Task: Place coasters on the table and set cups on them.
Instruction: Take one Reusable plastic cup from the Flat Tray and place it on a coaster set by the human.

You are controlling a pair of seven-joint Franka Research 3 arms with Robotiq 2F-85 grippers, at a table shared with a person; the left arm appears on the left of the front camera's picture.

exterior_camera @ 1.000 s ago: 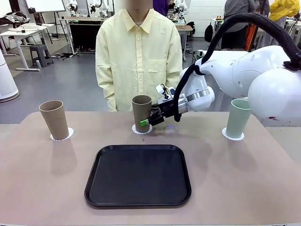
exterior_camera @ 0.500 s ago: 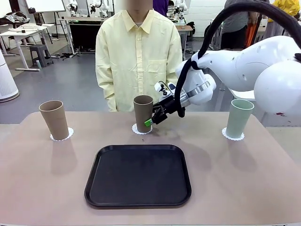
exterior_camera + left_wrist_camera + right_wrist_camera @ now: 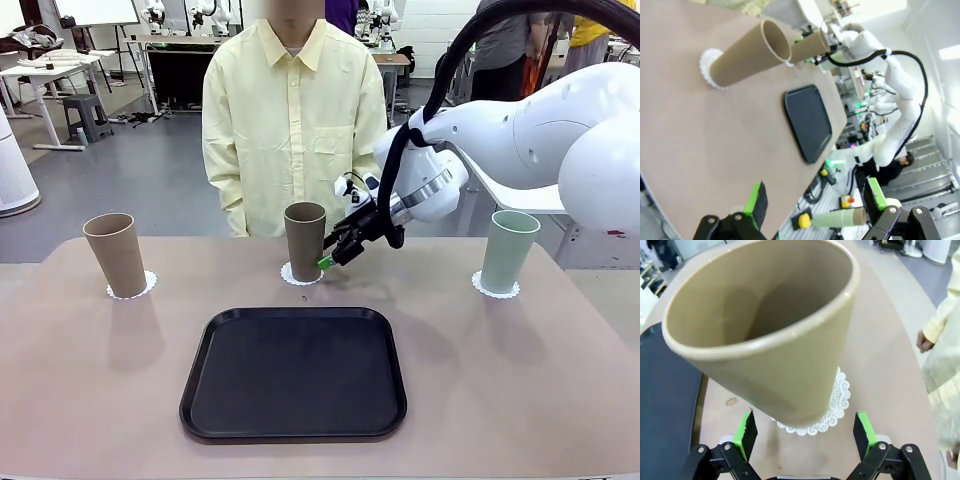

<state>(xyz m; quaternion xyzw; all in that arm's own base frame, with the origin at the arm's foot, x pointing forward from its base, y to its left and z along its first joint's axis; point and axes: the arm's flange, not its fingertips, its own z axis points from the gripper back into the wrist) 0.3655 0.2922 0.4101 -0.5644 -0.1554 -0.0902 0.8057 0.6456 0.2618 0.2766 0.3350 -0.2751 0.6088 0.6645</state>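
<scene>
On the beige table (image 3: 90,390) stand three cups, each on a white lacy coaster. The tan cup (image 3: 119,256) is at the left on its coaster (image 3: 146,284), the brown cup (image 3: 304,240) in the middle on a second coaster (image 3: 288,272), the mint cup (image 3: 507,251) at the right. My right gripper (image 3: 336,254) is open just right of the brown cup, not touching it. In the right wrist view the brown cup (image 3: 765,335) and its coaster (image 3: 832,407) rise just beyond the open right gripper (image 3: 805,436). My left gripper (image 3: 815,200) is open and holds nothing, well back from the tan cup (image 3: 745,52).
A black square tray (image 3: 293,373) lies empty in the middle of the near half of the table. A person in a pale yellow shirt (image 3: 293,120) stands at the far edge behind the brown cup, arms down. The third coaster (image 3: 495,290) lies near the right edge.
My right gripper has drawn back to the right, away from the brown cup, which stays upright on its coaster. The other cups have not moved.
</scene>
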